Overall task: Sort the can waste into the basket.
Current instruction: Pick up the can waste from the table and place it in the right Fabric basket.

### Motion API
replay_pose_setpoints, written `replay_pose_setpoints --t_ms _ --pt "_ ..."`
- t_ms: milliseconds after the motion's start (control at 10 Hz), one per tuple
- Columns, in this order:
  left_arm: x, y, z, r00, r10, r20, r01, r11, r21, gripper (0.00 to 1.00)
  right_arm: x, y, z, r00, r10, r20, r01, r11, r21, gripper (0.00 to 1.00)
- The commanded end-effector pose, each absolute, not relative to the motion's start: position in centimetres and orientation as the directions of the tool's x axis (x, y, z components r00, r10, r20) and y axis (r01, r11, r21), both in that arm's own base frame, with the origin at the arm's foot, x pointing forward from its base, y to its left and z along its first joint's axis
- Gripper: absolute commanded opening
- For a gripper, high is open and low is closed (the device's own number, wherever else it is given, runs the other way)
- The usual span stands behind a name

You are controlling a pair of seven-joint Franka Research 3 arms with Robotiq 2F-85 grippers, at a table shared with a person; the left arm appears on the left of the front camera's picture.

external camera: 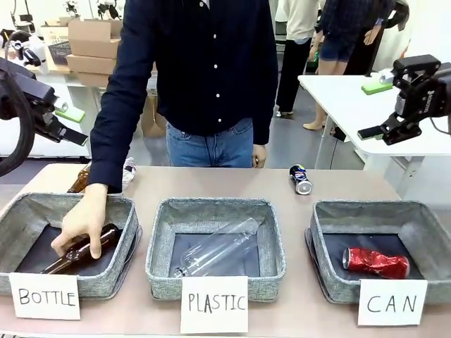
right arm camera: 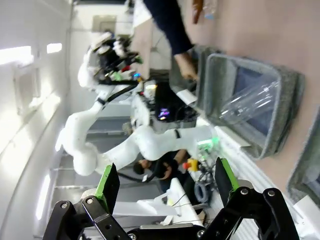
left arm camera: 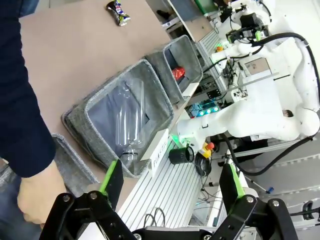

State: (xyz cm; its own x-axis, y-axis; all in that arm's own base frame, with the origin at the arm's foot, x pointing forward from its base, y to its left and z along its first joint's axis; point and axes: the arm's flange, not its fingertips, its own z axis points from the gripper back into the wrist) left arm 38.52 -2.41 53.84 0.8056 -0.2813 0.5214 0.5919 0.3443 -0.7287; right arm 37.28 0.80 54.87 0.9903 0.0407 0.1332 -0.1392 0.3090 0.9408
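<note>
- The tan table (external camera: 211, 186) spans the lower front view. Three bins line its near edge, presumably so each waste type has its own drop.
- A person in a dark shirt (external camera: 204, 70) stands at the top centre. One hand (external camera: 83, 222) reaches into the lower-left grey fabric bin carded "BOTTLE" (external camera: 14, 218), gripping a brown glass bottle (external camera: 84, 251) whose middle it hides.
- The grey woven rectangular basket (external camera: 423, 218) with the white "CAN" card (external camera: 392, 303) sits lower right.
- The middle grey bin marked "PLASTIC" (external camera: 158, 239) holds a clear plastic bottle (external camera: 218, 253) lying on its side.
- The left gripper (left arm camera: 170, 175) hangs high over the bins, fingers spread wide and empty. It is probably parked clear of the person's arm.
- The right gripper (right arm camera: 166, 167) is likewise raised, wide and holding nothing.
- The dented red metal can (external camera: 375, 263) lies inside the basket, so that part looks done.
- The dark blue drink can (external camera: 301, 179) lies on the table, upper centre-right and well apart from the basket. It is the one can left to sort, and its print is too small to read.
</note>
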Motion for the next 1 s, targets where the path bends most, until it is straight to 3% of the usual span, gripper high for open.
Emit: replay_pose_setpoints --t_ms 0,200,500,700,900 --pt "38.5 -2.1 53.9 0.795 -0.295 0.530 0.606 0.344 -0.718 1.00 42.6 2.2 55.5 0.983 -0.050 0.175 -0.103 0.641 0.760 1.00" --pt "38.5 -2.1 53.9 0.795 -0.295 0.530 0.606 0.344 -0.718 1.00 50.1 4.3 54.0 0.984 -0.067 0.164 -0.018 0.883 0.469 1.00" --pt "38.5 -2.1 53.9 0.795 -0.295 0.530 0.606 0.344 -0.718 1.00 59.3 7.0 48.0 0.980 0.019 0.200 -0.069 0.966 0.249 1.00" --pt "38.5 -2.1 53.9 0.795 -0.295 0.530 0.606 0.344 -0.718 1.00 61.5 8.7 42.2 0.968 0.006 0.250 -0.061 0.975 0.213 1.00" --pt "38.5 -2.1 53.9 0.795 -0.295 0.530 0.606 0.344 -0.718 1.00 58.9 7.6 45.2 0.966 0.047 0.253 -0.115 0.958 0.261 1.00"
